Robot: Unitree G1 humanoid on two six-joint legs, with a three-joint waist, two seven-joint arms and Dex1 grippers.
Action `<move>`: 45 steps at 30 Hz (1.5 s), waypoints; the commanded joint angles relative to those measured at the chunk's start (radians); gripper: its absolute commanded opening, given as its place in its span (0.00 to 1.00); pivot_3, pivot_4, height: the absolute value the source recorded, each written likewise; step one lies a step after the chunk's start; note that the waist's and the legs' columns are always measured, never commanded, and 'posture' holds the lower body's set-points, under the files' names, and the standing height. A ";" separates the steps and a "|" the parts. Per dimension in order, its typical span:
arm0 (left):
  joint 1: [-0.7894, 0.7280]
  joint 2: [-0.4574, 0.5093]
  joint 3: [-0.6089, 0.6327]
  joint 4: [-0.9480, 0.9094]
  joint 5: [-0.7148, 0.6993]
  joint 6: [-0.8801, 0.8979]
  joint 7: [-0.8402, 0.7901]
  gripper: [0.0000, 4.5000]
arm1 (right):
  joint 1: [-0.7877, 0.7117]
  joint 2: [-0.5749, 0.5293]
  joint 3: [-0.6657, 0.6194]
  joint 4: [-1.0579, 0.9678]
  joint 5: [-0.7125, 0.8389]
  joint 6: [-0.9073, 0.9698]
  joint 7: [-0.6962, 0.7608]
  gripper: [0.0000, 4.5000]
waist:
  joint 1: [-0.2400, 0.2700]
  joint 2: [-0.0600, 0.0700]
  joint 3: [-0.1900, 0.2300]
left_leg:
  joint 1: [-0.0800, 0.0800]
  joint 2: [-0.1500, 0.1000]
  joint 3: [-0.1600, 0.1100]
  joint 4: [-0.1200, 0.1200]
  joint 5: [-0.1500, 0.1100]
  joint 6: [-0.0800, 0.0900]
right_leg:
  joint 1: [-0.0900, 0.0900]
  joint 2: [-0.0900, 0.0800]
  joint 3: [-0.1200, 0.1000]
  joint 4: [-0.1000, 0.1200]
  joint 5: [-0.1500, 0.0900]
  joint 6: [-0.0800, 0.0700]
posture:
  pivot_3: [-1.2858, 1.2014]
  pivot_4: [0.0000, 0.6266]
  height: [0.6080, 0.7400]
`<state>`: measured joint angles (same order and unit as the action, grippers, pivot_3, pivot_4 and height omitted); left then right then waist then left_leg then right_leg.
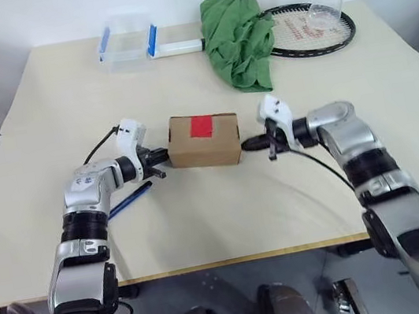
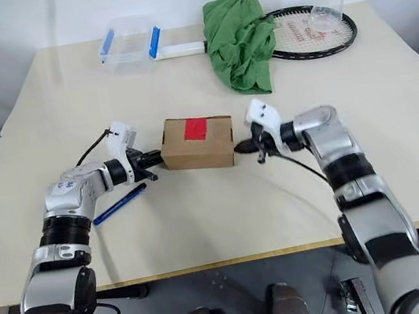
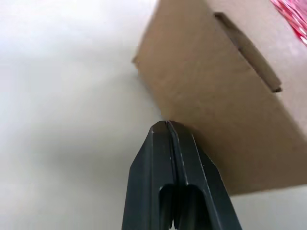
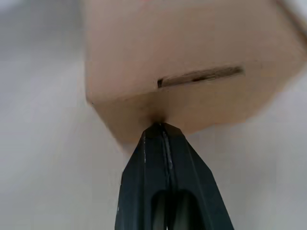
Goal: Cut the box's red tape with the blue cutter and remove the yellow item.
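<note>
With both clenched tips pressed to opposite ends of the small brown cardboard box (image 1: 204,139) mid-counter (image 1: 225,202), the left gripper (image 1: 158,157) and right gripper (image 1: 249,145) should push evenly, its red tape (image 1: 201,126) uncut, the slim blue cutter (image 1: 129,200) beside the left arm.

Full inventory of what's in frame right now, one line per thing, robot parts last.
box: 1, brown, table centre, between both grippers
red tape: 1, red, on box top
blue cutter: 1, blue, on table under left arm
container: 1, clear with blue clips, far left
cloth: 1, green, far centre, partly over racket
racket: 1, black frame, white handle, far right
cup: 1, clear, on racket
table: 1, cream
left gripper: fingers shut, at box's left side
right gripper: fingers shut, at box's right side
</note>
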<state>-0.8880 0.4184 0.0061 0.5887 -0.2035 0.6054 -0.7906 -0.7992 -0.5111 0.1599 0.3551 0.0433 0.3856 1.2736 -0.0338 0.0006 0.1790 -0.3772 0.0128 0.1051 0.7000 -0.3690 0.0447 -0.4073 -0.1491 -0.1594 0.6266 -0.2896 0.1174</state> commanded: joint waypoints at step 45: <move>-0.197 -0.123 -0.054 0.305 0.076 -0.481 -0.257 0.00 | 0.465 -0.441 -0.136 -0.635 0.239 0.379 -0.195 0.00 | 0.057 -0.002 0.001 | -0.011 0.000 0.013 0.018 0.001 0.002 | -0.003 0.000 -0.002 -0.010 0.000 0.000 | 0.52 0.24 1.00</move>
<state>-1.0502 0.2853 -0.0751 0.8887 -0.1168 0.1628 -1.0593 -0.3299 -0.9323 0.0649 -0.2789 0.2761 0.7830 1.0811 0.0232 -0.0016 0.1802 -0.3886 0.0127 0.1179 0.7181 -0.3681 0.0470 -0.4100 -0.1487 -0.1616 0.6170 -0.2895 0.1178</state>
